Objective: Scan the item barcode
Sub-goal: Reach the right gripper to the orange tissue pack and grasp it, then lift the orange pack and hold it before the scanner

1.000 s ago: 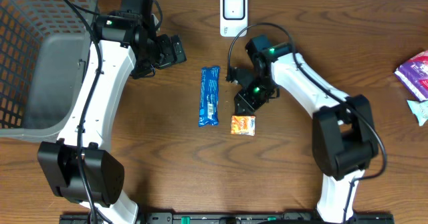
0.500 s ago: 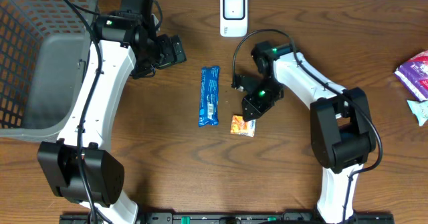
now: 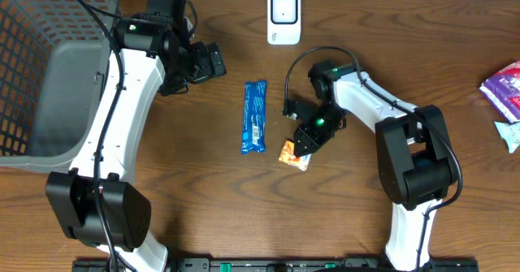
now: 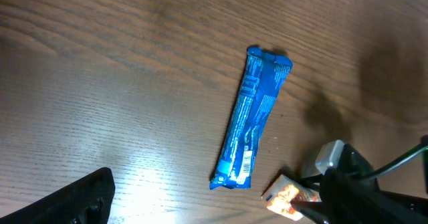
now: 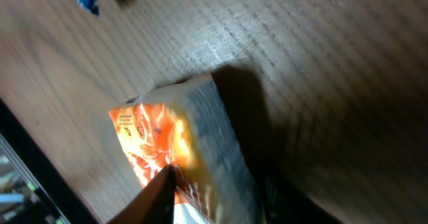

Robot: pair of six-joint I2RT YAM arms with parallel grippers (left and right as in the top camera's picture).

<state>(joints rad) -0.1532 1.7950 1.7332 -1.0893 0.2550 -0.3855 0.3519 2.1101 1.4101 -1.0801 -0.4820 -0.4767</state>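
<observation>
Orange packet (image 3: 292,154): your right jaws have just closed on it, ready for scanning; left jaws gape idle.

1. You have one blue bar (image 3: 255,116) on the desk (image 3: 203,191).
2. You have one orange packet (image 3: 294,153).
3. You have one white scanner (image 3: 283,16) and one grey basket (image 3: 24,28).
4. At the right edge you have two more: a purple packet (image 3: 504,87) and a pale packet (image 3: 512,132).
5. You have two end effectors: the left end effector (image 3: 213,61) and the right end effector (image 3: 302,144).
</observation>
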